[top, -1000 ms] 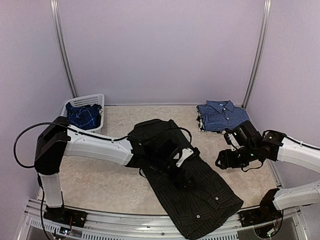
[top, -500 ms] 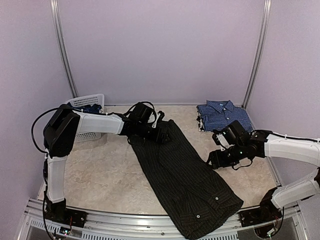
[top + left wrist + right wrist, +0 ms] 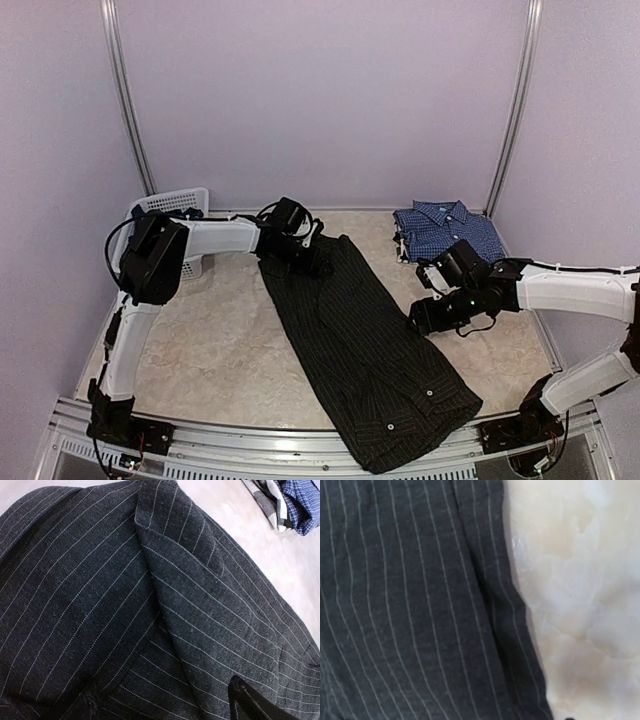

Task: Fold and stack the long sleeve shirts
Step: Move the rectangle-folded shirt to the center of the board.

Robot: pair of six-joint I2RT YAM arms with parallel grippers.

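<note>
A black pinstriped shirt (image 3: 370, 350) lies spread flat on a pale, marbled surface (image 3: 220, 350). It runs as a long diagonal band from the far middle down to the near edge on the right. Small pale buttons show near its lower end, which reaches the metal rail at the front.

The left arm stretches across from the left side, and its fingers (image 3: 315, 265) rest at the far end of the black shirt, by the collar. In the left wrist view the cloth fills almost the whole picture, with a folded flap running down the middle. One dark fingertip (image 3: 250, 702) shows at the bottom right and a dimmer dark shape at the bottom left. They are set wide apart, released, with the cloth lying beneath them.

The right arm reaches in from the right, its fingers (image 3: 418, 318) low at the right edge of the black shirt, about halfway along. The right wrist view shows only the shirt's hemmed edge beside bare surface, so whether these fingers are released or clenched cannot be told.

A blue-and-white checked shirt (image 3: 445, 232) sits folded, collar up, at the far right, apart from the black one. A white lattice basket (image 3: 170, 204) stands at the far left, partly hidden behind the left arm.
</note>
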